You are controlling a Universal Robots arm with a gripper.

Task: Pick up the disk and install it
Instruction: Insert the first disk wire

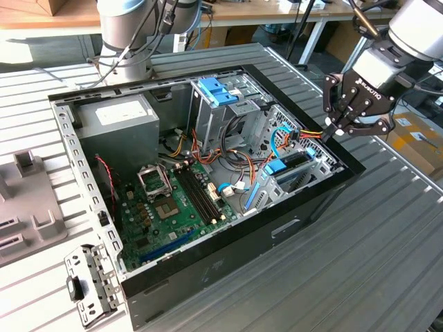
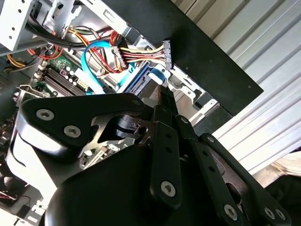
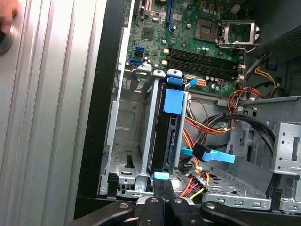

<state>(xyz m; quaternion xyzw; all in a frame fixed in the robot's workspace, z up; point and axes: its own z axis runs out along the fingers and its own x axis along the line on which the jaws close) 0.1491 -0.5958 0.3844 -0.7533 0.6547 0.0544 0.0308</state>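
Blue-railed dark disk (image 3: 164, 136) on edge in metal drive cage (image 3: 124, 136), long axis from gripper (image 3: 163, 190) toward motherboard (image 3: 188, 28), jaws together at its end tab (image 3: 161, 175)

The disk (image 3: 164, 136), a dark body with bright blue rails and end tabs, stands on its edge inside the metal drive cage (image 3: 123, 117), beside the computer case's (image 1: 228, 242) black edge.

In the first wrist view the pincer (image 3: 162, 182) is cut off by the picture's edge, with only its tips showing. A blurred shape that looks like a hand (image 3: 6, 23) is clipped by the edge too. In the exterior view the drive cage (image 1: 313, 164) hides most of the disk (image 1: 285, 166).
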